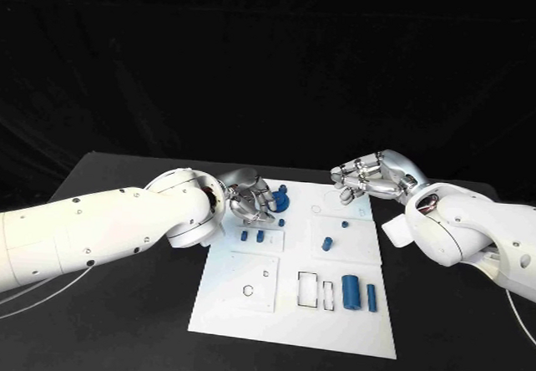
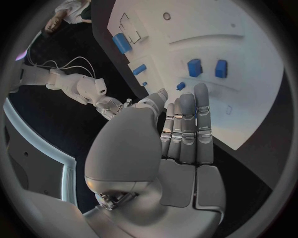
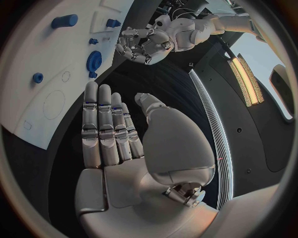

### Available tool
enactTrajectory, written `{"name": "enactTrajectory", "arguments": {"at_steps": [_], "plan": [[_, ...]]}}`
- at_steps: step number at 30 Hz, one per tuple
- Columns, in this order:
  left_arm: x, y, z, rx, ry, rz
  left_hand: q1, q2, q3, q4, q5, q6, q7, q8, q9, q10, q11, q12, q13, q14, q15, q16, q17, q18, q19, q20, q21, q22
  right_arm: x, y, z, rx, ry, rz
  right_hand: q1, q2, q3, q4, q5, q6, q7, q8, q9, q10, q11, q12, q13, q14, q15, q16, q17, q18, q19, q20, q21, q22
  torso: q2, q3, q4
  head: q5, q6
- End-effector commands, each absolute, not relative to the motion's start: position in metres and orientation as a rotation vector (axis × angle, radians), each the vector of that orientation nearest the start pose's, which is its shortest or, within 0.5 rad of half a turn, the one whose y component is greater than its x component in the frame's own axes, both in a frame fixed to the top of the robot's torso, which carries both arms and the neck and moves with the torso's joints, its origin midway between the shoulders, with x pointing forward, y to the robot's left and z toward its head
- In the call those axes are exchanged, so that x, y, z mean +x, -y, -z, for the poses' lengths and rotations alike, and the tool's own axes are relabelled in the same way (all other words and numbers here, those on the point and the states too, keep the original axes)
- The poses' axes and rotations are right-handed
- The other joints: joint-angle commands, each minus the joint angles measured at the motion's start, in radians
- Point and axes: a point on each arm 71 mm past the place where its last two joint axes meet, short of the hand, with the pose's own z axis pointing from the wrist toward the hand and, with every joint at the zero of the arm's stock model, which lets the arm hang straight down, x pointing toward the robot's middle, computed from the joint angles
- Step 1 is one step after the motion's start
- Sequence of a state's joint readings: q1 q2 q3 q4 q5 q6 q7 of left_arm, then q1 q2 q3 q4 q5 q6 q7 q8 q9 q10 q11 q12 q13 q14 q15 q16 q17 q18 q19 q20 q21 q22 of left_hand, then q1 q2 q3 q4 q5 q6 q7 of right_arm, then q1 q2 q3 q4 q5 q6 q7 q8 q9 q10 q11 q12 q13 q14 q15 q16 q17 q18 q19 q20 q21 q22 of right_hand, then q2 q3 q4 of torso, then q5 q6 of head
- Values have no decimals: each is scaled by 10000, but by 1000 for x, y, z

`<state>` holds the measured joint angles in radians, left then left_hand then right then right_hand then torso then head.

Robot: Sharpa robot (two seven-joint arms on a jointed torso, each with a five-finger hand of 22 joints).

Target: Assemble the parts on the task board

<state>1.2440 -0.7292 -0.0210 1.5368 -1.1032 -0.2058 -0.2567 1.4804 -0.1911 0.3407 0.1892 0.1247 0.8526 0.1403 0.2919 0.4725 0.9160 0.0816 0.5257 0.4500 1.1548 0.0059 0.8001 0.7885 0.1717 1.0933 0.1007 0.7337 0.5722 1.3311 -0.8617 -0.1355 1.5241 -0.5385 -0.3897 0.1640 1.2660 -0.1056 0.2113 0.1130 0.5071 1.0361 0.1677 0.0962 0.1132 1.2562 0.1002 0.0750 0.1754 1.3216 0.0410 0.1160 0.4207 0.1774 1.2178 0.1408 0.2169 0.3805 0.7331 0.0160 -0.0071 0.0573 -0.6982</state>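
**Both hands bare at the far end of the board**

Nearest the robot, the board (image 1: 295,317) lies lengthwise on the black table (image 1: 115,336), its near part plain white with outlined rectangular slots. Just right of them lie two blue cylinders (image 1: 350,292) side by side (the thicker one on the left). Mid-board stand small blue pegs: a pair (image 1: 252,235) near the left edge, and more (image 1: 328,243) right of centre. No writing can be read on the board.

Farther on, the left hand (image 1: 250,203) hovers over the board's far left corner, fingers partly bent and side by side, holding nothing; a blue gear (image 1: 280,202) sits just beside it. The right hand (image 1: 367,178) hangs beyond the far right corner, fingers also partly bent and empty.
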Motion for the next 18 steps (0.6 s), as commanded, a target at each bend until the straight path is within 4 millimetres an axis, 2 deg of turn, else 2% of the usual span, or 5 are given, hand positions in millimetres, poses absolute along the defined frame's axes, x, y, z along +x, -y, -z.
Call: {"name": "enactTrajectory", "arguments": {"at_steps": [1, 6, 8, 16, 18], "plan": [[488, -131, 164, 1146, -17217, 8672, 148, -50, 6, -54, 31, 183, -12, -141, -319, 21, 12, -289, -405, 240, 10, -69, -172, 114, 216, -29, -99, -96, 498, 214, 152, 5634, -16114, -11652, 49, 19, 25, 1, 39, 5, 14, 33, -10, -13, -24, 19, -8, -35, -3, -34, 10, 42, -58, 21, -37, -9, 7, 3, -11, -6, -3], [489, -122, 173, 2534, -17231, 8121, 310, -57, 20, -203, 33, 276, -42, -478, -854, -133, 80, -833, -1087, 703, 51, 12, -427, 132, 636, -81, -60, -123, 497, 214, 152, 5644, -16114, -11659, 70, 25, 41, -12, 42, 6, 13, 34, -10, -14, -25, 18, -12, -36, -5, -36, 11, 43, -58, 19, -36, -11, 3, 2, -2, -18, 16], [490, -119, 175, 2986, -17172, 7877, 270, -82, -37, -215, 36, 319, -105, -584, -1026, -108, 95, -955, -1296, 1155, 33, 653, 39, 126, 824, -75, 32, -84, 497, 213, 152, 5632, -16113, -11658, 70, 25, 41, -12, 42, 6, 13, 34, -10, -14, -25, 18, -12, -36, -5, -36, 11, 43, -58, 19, -36, -11, 7, -1, -3, 21, 30], [498, -110, 183, 3712, -17471, 6845, 61, -19, -352, -132, 34, 433, -205, -893, -1570, 46, 43, -1089, -1852, 2638, -21, 3724, 2547, -455, 2464, -121, 3177, 3403, 497, 212, 152, 5597, -16115, -11654, 84, 36, 57, -19, 45, 9, 13, 37, -10, -12, -27, 19, -14, -35, -7, -37, 13, 44, -56, 17, -35, -13, 5, 1, -17, -5, 61], [501, -109, 185, 3747, -17575, 6639, 70, 19, -403, -133, 34, 498, -256, -918, -1651, 57, 20, -1085, -1927, 2762, -37, 3994, 2710, -527, 2628, -127, 3580, 3849, 497, 212, 152, 5599, -16114, -11638, 86, 38, 59, -20, 45, 9, 13, 37, -10, -11, -27, 19, -15, -35, -7, -37, 13, 44, -56, 17, -34, -13, 1, 0, -4, -28, 38]]}}
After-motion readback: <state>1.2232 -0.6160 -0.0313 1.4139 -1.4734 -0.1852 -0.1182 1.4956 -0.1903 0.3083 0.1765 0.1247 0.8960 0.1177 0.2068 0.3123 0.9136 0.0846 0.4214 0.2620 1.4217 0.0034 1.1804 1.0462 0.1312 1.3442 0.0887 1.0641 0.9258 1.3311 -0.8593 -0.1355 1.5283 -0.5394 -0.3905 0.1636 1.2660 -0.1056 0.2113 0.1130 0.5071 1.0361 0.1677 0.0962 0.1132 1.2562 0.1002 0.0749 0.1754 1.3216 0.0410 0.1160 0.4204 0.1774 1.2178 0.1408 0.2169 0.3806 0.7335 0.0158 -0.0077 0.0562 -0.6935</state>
